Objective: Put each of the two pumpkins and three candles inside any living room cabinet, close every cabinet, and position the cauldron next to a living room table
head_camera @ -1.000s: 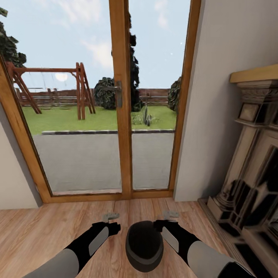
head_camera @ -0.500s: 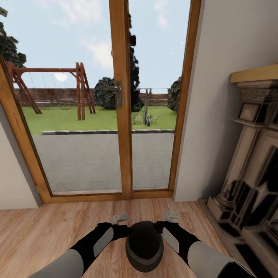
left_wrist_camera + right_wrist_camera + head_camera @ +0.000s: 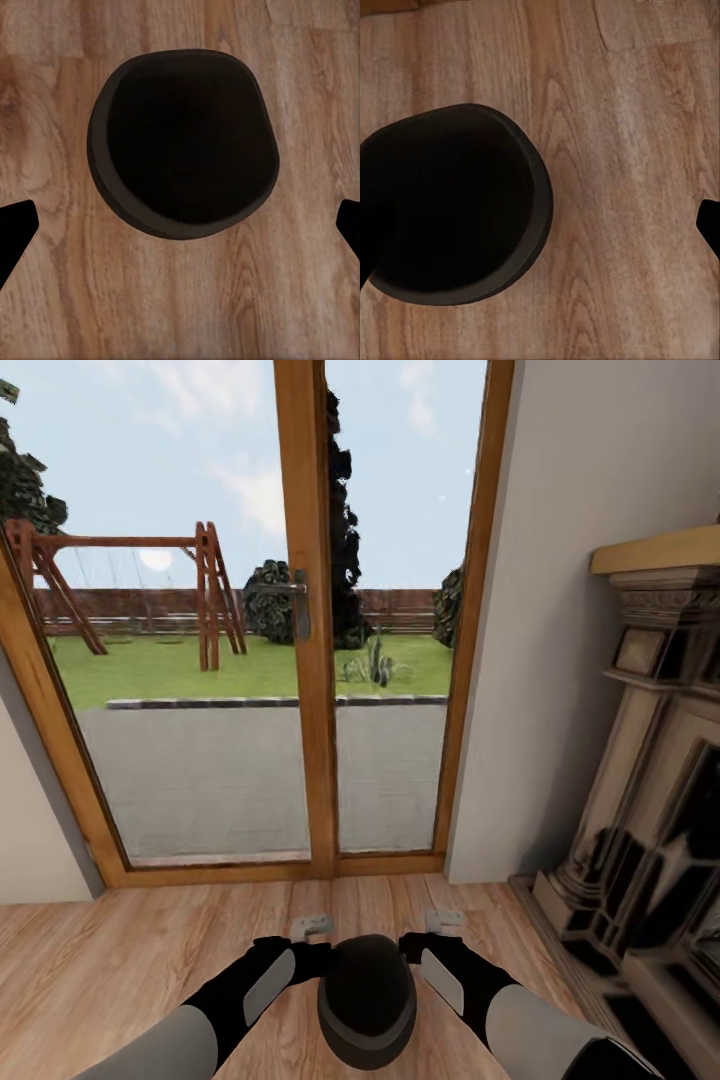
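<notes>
Cauldron-wise, the small round black wide-mouthed pot (image 3: 367, 1000) sits on the light brown wooden plank floor (image 3: 120, 950), right in front of the robot and between its two black-and-grey forearms in the head view. The left tool (image 3: 312, 927) hangs just beside the pot's left side and the right tool (image 3: 443, 919) just beside its right, both a bit past the pot toward the door.

From the left wrist camera the cauldron (image 3: 184, 142) is seen straight down its dark mouth, with the tool's black fingertips (image 3: 15, 229) spread wide at either edge and nothing between them but pot and floor, so that one's wide open and not holding anything. The right wrist camera has the cauldron (image 3: 450, 202) off to one side, one dark fingertip (image 3: 710, 225) at the far edge and the other lost against the pot's black, so it looks spread open too, gripping nothing.

Straight ahead is a tall glass door with an orange-brown wooden frame (image 3: 300, 660), a wooden swing set (image 3: 130, 595) on the grass outside. An ornate stone fireplace surround with a pale wood mantel (image 3: 650, 760) stands along the wall on the right.
</notes>
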`<state>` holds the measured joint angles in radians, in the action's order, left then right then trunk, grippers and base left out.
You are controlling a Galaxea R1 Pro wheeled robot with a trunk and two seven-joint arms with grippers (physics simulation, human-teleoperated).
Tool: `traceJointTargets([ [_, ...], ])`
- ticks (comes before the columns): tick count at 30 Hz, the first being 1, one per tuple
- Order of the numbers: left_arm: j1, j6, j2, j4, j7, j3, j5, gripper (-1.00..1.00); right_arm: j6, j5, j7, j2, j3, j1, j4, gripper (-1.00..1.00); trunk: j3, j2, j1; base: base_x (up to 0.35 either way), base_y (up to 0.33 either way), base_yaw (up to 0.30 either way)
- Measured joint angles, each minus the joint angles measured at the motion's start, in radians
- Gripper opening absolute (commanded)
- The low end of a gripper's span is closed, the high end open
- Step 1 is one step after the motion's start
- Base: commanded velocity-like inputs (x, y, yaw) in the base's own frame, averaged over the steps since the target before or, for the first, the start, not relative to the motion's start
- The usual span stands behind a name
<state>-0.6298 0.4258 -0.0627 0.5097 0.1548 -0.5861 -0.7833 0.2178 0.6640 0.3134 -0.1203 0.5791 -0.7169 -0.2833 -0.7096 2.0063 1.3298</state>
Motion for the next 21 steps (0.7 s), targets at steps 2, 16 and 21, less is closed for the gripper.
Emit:
traceJointTargets([
  [2,-0.001,0.000,0.000,-0.004,0.000,0.001,0.000,1.00,0.000,0.000,0.000,0.000,0.000,0.000,0.000,1.00,0.000,0.000,0.000,0.239,0.040,0.000],
  [16,0.000,-0.005,0.000,-0.008,0.000,0.003,0.000,1.00,0.001,-0.008,-0.002,0.000,0.003,0.000,-0.001,1.00,0.000,0.000,0.000,0.070,-0.014,0.000],
  [21,0.000,-0.008,-0.001,-0.008,-0.001,0.003,-0.002,1.00,0.005,-0.011,-0.004,0.000,0.006,0.001,0.000,1.00,0.000,0.000,0.000,0.004,-0.002,0.000],
])
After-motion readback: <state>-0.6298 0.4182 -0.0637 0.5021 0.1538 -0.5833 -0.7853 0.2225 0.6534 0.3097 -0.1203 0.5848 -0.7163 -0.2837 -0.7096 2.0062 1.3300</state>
